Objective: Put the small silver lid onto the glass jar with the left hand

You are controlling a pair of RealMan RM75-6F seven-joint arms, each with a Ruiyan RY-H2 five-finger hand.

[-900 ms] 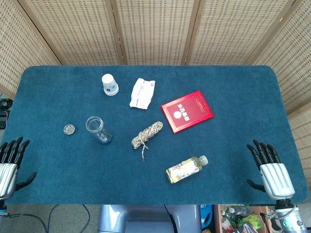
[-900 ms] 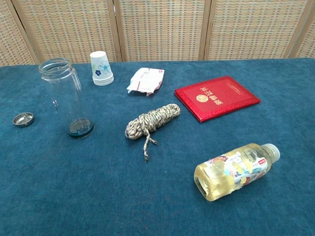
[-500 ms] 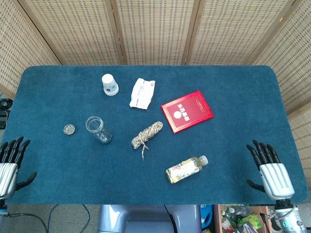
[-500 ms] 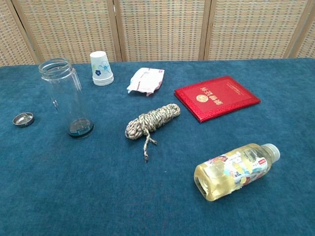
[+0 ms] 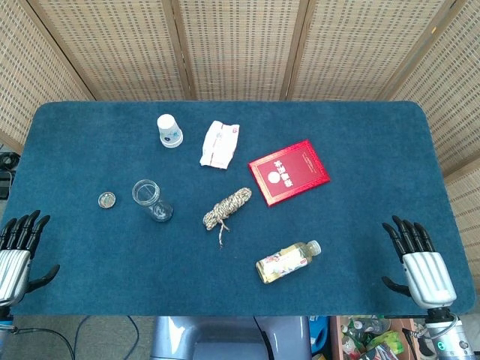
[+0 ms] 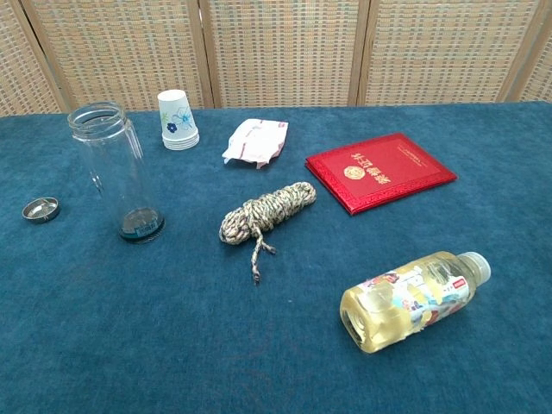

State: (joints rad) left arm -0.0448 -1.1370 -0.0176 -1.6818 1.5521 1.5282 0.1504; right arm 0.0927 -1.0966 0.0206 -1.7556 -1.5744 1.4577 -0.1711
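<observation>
At the near left corner of the counter, the left robot hand is hovering with its fingers spread wide, holding and touching nothing. At the near right corner, the right robot hand is showing the same wide spread, also gripping nothing. Farther in on the left side, the small silver lid is lying flat on the blue cloth, just beside the upright, uncapped glass jar without touching it.

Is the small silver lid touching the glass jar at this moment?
Apart. The chest view shows the small silver lid lying on the table left of the upright glass jar, with bare blue cloth between them; the head view shows the same gap.
</observation>
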